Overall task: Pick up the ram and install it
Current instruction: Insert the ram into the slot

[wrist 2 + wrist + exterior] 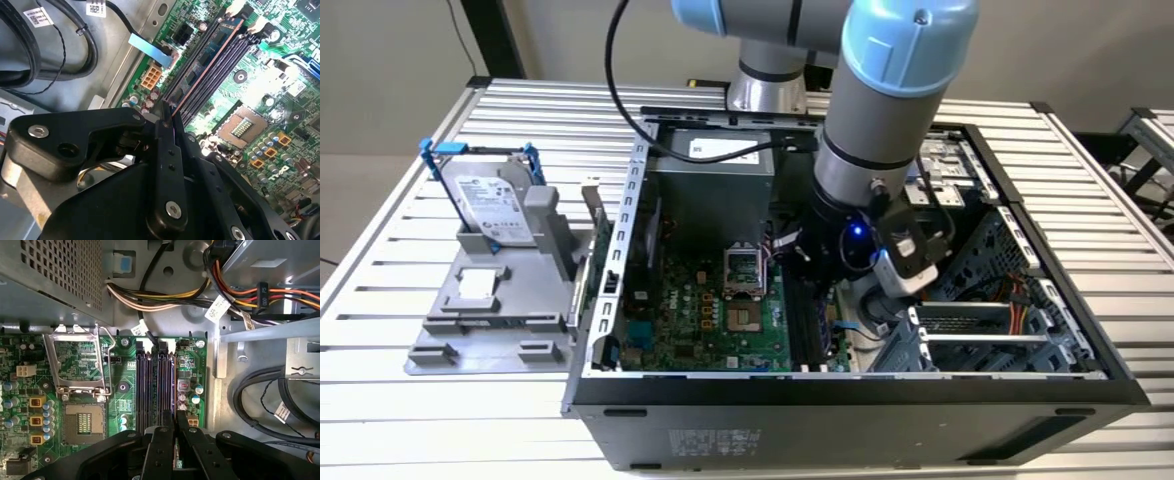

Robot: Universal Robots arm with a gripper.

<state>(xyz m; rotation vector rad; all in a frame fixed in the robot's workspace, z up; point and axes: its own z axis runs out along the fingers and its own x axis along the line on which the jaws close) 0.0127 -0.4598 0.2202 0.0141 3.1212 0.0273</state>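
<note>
Closest to us in both wrist views is the gripper [175, 432], fingers [167, 150] pinched almost together on the ram [207, 62]. The stick runs away from the fingertips, standing on edge in one of the slots [150, 390] of the motherboard [120, 405], so we'd say it's sitting in the slot with the claw clamped on its near end. Just past that we see the CPU socket [82, 422] beside the slots, then a bundle of cables [165, 297] further back. In the exterior view the arm [881, 130] reaches down into the open case [854, 400], and off to the exterior view's left a hard drive [494, 205] stands in a grey holder [487, 320].
</note>
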